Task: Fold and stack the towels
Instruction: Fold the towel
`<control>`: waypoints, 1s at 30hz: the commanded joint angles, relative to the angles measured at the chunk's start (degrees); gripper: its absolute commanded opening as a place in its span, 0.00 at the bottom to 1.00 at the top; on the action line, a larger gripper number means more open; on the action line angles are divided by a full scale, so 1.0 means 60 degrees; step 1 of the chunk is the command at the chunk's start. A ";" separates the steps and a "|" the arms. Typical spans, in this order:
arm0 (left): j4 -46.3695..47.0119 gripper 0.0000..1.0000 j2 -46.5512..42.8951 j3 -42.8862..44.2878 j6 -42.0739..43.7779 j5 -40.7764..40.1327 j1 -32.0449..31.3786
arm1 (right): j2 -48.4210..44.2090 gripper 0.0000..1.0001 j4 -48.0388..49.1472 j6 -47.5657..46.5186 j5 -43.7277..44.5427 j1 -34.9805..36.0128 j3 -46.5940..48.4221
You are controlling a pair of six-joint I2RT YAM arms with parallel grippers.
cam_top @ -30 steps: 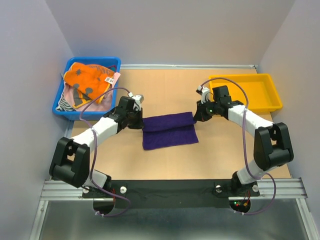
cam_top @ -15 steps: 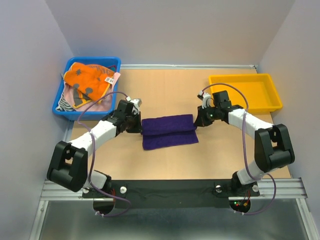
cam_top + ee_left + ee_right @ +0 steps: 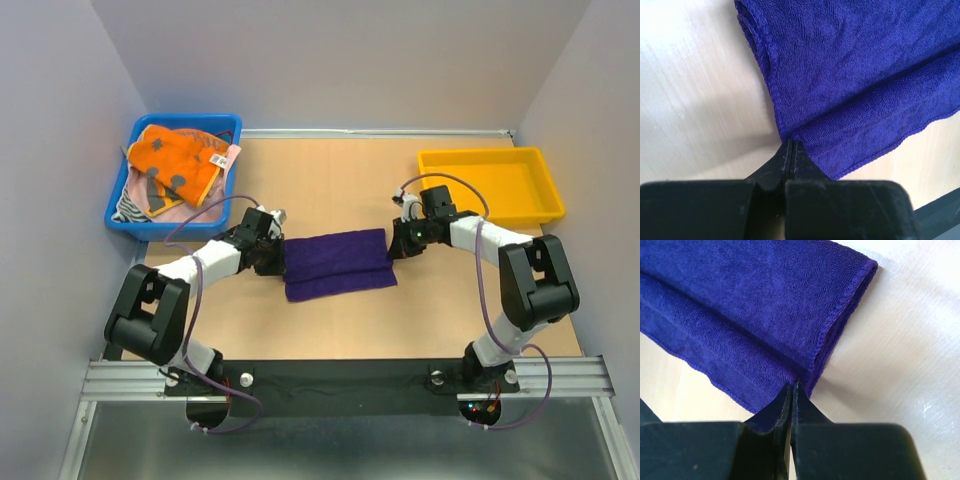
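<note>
The dark purple towel [image 3: 337, 262] lies on the table's middle, its far half folded over toward the near edge. My left gripper [image 3: 280, 258] is shut on the folded layer's left corner, low at the table. My right gripper [image 3: 392, 250] is shut on its right corner. In the left wrist view the closed gripper [image 3: 791, 142] pinches the towel [image 3: 850, 75] at its edge. In the right wrist view the closed gripper [image 3: 792, 385] does the same on the towel [image 3: 740, 305]. The grey-and-orange towel [image 3: 175, 160] lies crumpled in the blue bin, with the pale pink towel [image 3: 188, 211] under it.
The blue bin [image 3: 185, 118] stands at the back left. An empty yellow tray [image 3: 480, 153] stands at the back right. Grey walls close in the table on three sides.
Both grippers have moved toward the near edge, drawing the folded upper layer further over the lower one. Both arms have sunk lower to the table.
</note>
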 commanded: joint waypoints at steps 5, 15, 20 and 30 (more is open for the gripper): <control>0.0311 0.00 0.0741 0.0577 -0.0055 -0.0136 -0.0012 | 0.0601 0.00 0.0674 0.0238 0.0734 0.0069 -0.0021; 0.0106 0.00 0.1636 0.1647 0.0238 -0.0561 -0.0012 | 0.0808 0.01 0.0967 0.0209 0.1248 0.0069 0.0609; -0.0274 0.00 0.1153 0.1881 0.0370 -0.0853 -0.0027 | 0.0193 0.00 0.0952 0.0282 0.1350 0.0069 0.0595; -0.0875 0.00 0.0011 0.1984 0.0414 -0.1088 -0.0187 | -0.0818 0.00 0.0938 0.0297 0.1599 0.0084 0.0302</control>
